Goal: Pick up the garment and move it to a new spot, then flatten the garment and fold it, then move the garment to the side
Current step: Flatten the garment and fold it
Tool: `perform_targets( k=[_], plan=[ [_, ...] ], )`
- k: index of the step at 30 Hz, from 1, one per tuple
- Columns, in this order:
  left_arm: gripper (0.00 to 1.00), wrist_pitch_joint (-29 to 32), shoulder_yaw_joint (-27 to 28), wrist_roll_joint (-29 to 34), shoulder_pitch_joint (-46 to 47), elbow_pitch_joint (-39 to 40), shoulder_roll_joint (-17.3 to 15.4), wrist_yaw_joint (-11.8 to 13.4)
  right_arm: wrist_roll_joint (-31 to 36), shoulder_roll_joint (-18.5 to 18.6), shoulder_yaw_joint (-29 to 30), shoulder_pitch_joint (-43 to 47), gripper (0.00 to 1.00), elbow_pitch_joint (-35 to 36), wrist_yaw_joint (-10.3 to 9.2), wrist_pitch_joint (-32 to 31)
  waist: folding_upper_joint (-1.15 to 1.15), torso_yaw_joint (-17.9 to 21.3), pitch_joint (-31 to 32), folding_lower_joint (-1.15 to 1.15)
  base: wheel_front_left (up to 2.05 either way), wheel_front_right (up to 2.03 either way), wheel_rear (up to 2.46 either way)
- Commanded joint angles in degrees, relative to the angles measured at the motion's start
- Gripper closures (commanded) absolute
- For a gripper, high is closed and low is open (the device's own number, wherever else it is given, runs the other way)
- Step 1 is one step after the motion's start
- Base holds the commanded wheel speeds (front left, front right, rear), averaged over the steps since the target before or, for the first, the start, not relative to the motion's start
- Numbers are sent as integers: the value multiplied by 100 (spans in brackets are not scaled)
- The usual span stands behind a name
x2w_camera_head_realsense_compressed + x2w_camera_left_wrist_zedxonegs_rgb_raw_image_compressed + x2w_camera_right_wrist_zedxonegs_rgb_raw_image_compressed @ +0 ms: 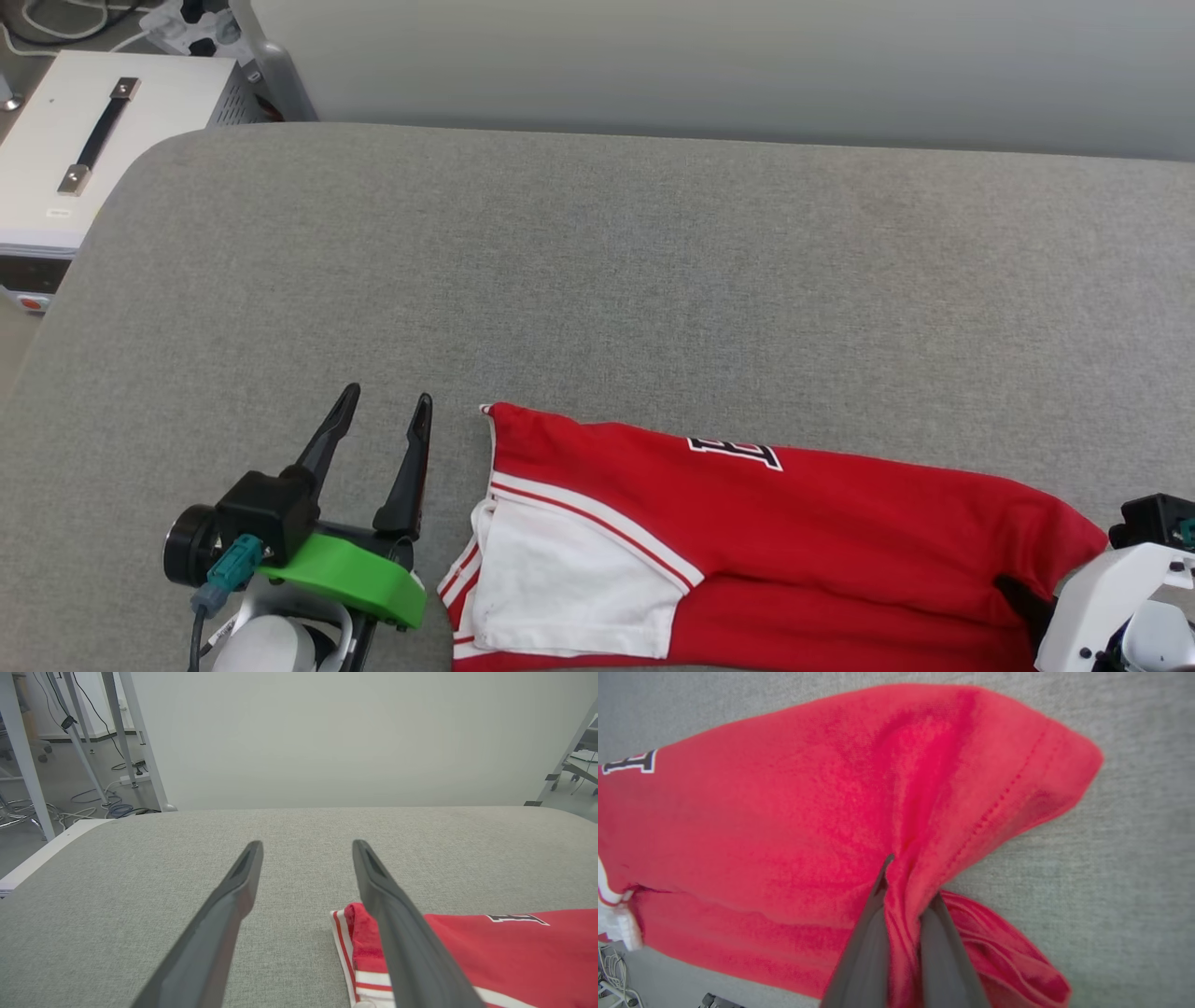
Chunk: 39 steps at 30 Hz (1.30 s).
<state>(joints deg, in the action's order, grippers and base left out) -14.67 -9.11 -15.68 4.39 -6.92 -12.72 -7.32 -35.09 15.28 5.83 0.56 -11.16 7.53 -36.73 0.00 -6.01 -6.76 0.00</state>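
**Garment.** The garment (840,532) lies on the grey tabletop (597,261) along the near edge, running from the middle toward the robot's right. In the head view, a white sleeve (560,579) with red-and-white striped trim lies on top at the garment's left end. Part of a black, white-edged letter (735,454) shows at the far edge of the red cloth.

**Left gripper.** The left gripper (388,394) is raised above the tabletop just beside the garment's left end. Its fingers are released and spread wide, with nothing between them. In the left wrist view, one finger overlaps the striped edge of the garment. The head view shows a strip of bare tabletop between that finger and the cloth.

**Right gripper.** In the head view, the white housing of the right gripper (911,877) sits at the garment's right end, and one black fingertip shows on top of the cloth. The right wrist view shows the fingers clenched on a bunched ridge of red cloth near a stitched hem corner. Folds in the cloth run in toward the pinch. Whether this end is raised off the tabletop cannot be told.

**Surroundings.** The head view shows a white case (84,140) with a black handle beyond the tabletop's far left corner. The left wrist view shows cables (117,809) on the floor on that side.
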Motion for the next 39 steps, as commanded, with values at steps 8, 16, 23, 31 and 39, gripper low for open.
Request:
perform_targets(
  k=[8,16,23,31,39],
  plan=[
    [0,-32,-60,-77,-148,-47,-55,-16,304,691,320,6,100,-362,-4,468,0,45,228,0,0,0,0],
    [0,-32,-14,-105,-186,-30,10,-16,484,841,545,-44,100,-547,-4,661,0,1,329,0,0,0,0],
    [0,-33,-24,-129,-394,-94,41,-16,445,673,311,215,100,-192,-4,698,0,41,608,0,0,0,0],
    [0,-33,-33,-164,-501,-67,54,-16,320,364,-33,556,100,571,-4,351,0,33,843,0,0,0,0],
    [0,-33,-53,-195,-618,-77,53,-16,143,-191,-555,712,100,1284,-4,150,0,-66,953,0,0,0,0]
  ],
)
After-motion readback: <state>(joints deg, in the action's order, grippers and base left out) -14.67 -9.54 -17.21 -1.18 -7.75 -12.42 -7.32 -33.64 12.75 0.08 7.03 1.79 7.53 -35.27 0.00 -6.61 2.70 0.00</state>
